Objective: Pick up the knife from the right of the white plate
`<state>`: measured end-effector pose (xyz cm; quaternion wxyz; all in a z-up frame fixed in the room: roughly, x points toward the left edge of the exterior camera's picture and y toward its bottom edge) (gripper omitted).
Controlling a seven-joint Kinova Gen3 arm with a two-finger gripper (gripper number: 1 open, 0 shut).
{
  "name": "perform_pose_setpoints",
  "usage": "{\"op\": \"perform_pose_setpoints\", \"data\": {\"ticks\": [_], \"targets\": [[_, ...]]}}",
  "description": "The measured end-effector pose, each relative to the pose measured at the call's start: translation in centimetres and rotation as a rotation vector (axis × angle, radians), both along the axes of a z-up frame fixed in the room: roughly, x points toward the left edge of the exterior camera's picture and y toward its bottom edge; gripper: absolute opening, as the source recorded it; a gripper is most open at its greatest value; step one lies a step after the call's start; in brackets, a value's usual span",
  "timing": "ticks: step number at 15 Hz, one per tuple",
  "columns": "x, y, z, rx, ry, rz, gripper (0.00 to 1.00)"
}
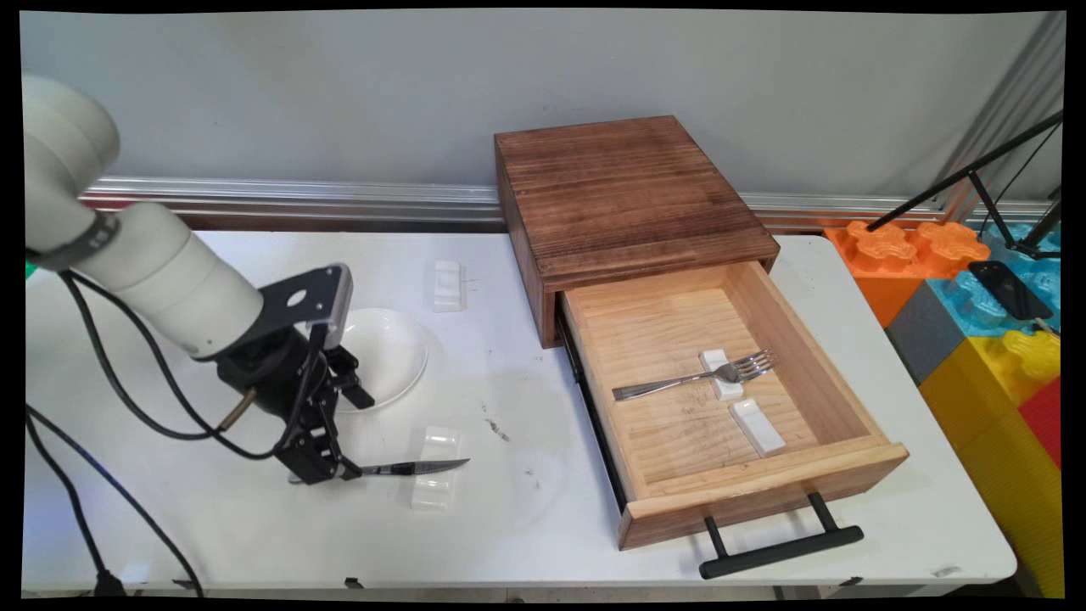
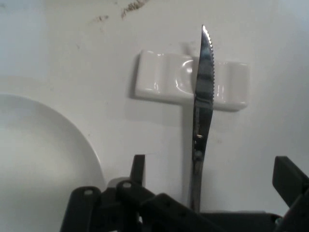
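Spread jaws flank a knife point(image 2: 202, 121) lying across a white rest point(image 2: 164, 79); main view adds the open drawer point(image 1: 721, 407).

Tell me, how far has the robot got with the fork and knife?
Looks done: the fork lies on a white rest in the open drawer. In hand: the open claw straddles the handle of the knife, which lies across a table rest. Left, probably: the drawer's second rest is bare.

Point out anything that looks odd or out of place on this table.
Little stands out. The wooden drawer hangs wide open with a fork propped on one white rest and a second rest lying bare. Dark smudges mark the table near the knife.
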<state>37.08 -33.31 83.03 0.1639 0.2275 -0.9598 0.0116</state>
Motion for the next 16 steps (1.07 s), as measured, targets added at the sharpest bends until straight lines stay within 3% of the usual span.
{"op": "perform_pose_setpoints", "data": {"ticks": [9, 16], "targets": [[-0.3, 0.7, -4.0, -0.026, -0.001, 0.019, 1.0], [-0.3, 0.9, -5.5, -0.043, -0.005, 0.024, 1.0]]}}
